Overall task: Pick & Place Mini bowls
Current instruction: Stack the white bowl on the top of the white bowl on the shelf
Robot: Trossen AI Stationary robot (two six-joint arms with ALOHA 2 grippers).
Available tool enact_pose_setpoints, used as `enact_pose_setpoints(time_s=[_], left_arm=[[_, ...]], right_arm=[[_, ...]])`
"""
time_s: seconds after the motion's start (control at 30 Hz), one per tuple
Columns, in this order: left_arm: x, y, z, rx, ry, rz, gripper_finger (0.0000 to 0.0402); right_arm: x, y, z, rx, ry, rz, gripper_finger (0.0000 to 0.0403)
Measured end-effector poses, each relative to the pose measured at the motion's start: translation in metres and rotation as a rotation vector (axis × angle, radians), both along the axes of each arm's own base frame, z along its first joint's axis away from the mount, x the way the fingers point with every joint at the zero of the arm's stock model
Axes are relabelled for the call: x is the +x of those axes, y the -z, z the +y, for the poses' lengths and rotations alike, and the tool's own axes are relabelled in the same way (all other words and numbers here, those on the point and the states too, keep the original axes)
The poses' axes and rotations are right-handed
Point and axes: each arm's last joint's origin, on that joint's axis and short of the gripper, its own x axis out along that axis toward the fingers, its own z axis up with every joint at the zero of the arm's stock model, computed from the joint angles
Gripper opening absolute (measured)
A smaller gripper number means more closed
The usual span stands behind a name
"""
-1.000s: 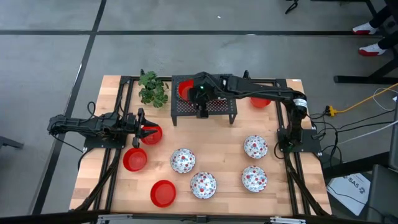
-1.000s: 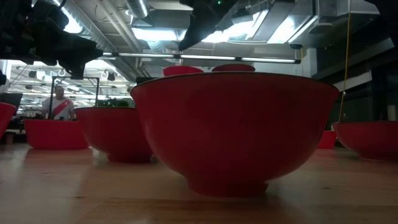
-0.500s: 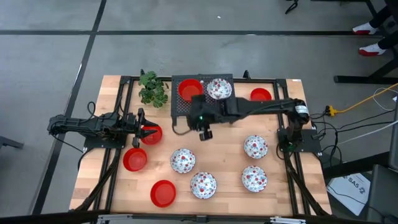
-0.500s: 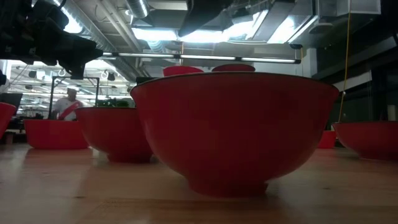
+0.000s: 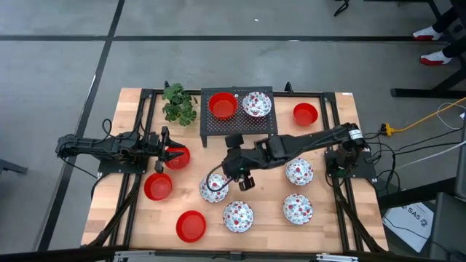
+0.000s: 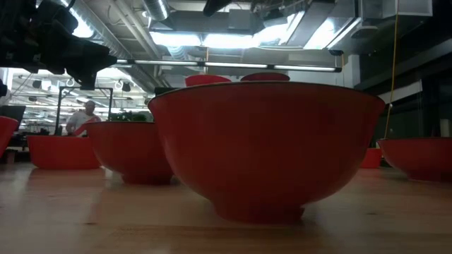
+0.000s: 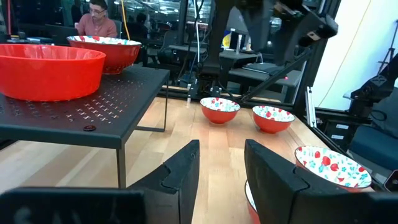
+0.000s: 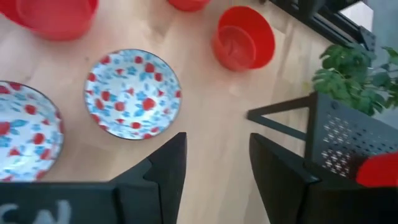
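Observation:
A black perforated rack stands at the far middle, and on it sit a red mini bowl and a white floral mini bowl. On the table rest floral bowls and red bowls. My right gripper hangs open and empty above the wood, just right of one floral bowl. My left gripper waits open and level at the left, over another red bowl.
A green plant stands at the far left beside the rack. In the low view a red bowl fills the middle, and a person shows in the room behind. Bare wood lies between the rack and the floral bowls.
My right gripper has swung away from the rack toward the near edge, rolling slightly, and now hangs over the table by a floral bowl. Its fingers have stayed open. The floral bowl that it covered stays on the rack.

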Motion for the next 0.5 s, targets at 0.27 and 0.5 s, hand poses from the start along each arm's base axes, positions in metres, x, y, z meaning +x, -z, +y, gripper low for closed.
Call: enact_pose_setpoints(time_s=[0.27,0.5], left_arm=[[0.0,0.0,0.0,0.0,0.0,0.0,0.0123],[0.0,0.0,0.0,0.0,0.0,0.0,0.0123]], right_arm=[[-0.004,0.002,0.015,0.035,0.001,0.0,0.0175],[-0.003,0.007,0.035,0.115,0.039,-0.018,0.0175]])
